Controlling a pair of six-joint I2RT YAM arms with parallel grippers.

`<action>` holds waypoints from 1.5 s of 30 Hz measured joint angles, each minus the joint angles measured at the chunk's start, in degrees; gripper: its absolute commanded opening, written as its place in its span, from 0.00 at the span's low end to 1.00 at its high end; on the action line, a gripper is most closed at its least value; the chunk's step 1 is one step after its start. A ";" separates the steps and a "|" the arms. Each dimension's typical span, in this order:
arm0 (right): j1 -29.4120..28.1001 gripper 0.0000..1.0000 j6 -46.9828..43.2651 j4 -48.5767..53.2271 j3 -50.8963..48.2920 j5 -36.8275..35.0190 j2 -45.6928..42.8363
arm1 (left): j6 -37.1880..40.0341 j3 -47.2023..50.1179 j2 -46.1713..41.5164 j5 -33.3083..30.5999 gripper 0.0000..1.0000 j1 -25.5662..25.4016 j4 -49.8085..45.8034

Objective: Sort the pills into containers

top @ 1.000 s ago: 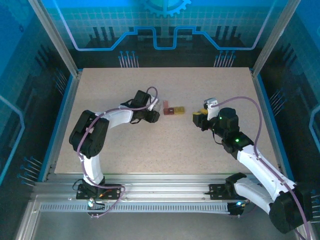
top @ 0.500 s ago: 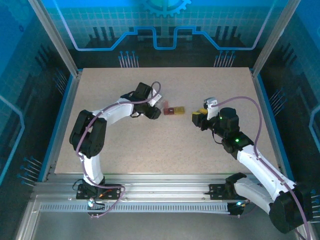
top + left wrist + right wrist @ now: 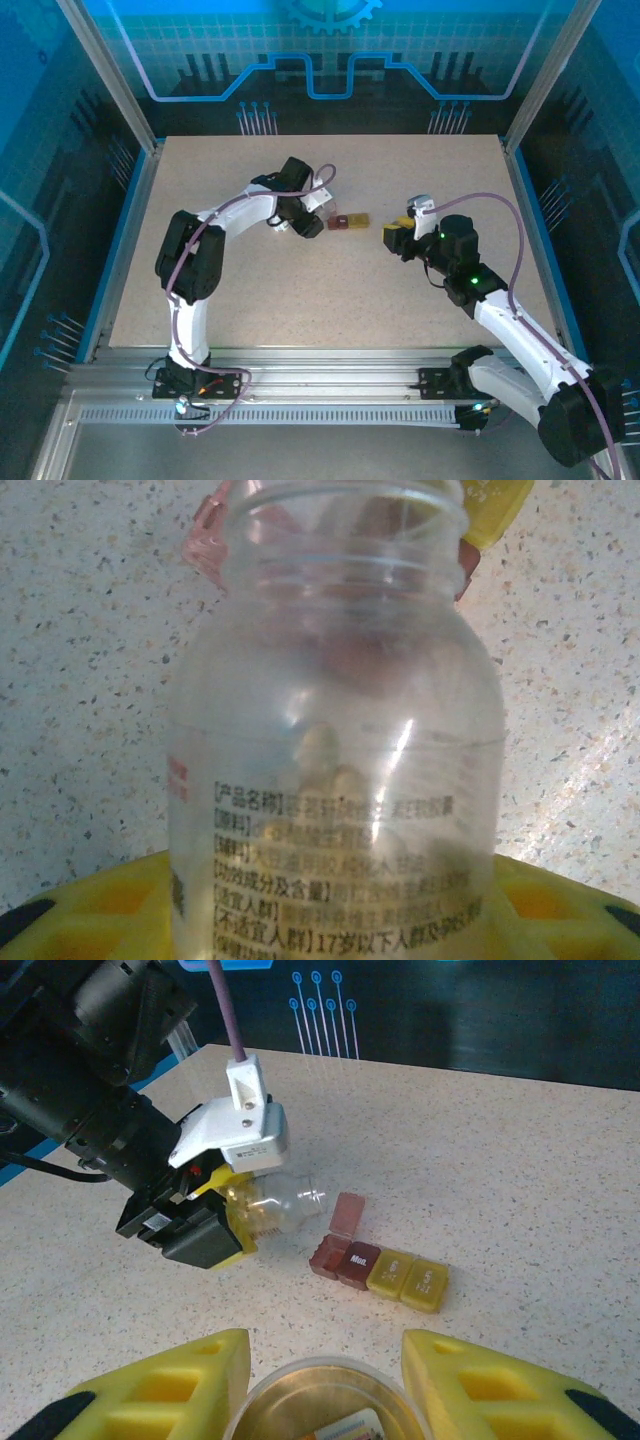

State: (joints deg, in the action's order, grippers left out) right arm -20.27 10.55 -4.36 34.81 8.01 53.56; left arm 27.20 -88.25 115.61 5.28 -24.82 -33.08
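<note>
The left gripper (image 3: pixel 238 1222) is clamping the bottle (image 3: pixel 283 1200) tipped on its side, mouth pointing straight ahead at the open red box (image 3: pixel 324 1257) just beyond it on the bench (image 3: pixel 520 1160), pills (image 3: pixel 325 758) sitting back near the gripper, while the right gripper (image 3: pixel 325 1365), farther off, is clamping a cap (image 3: pixel 320 1405).

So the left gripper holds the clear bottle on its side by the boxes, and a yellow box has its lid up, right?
Not quite. The left gripper does hold the clear bottle on its side by the boxes, but the lid that is up is on a dark red box; the yellow boxes look shut. The right wrist view shows it.
</note>
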 measured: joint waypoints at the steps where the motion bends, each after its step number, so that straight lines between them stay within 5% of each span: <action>1: 0.11 0.11 0.00 0.00 0.00 -0.02 0.00 | 0.26 -0.70 0.55 -0.48 0.00 -0.42 -0.72; 45: 0.42 0.11 1.92 -0.48 0.00 4.48 1.20 | 12.33 -12.22 9.42 -18.84 0.00 -5.38 -12.96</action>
State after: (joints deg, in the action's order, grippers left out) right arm -19.86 12.47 -4.84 34.81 12.49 54.76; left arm 39.53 -100.47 125.03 -13.56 -30.20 -46.04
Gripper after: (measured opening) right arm 0.402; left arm 0.519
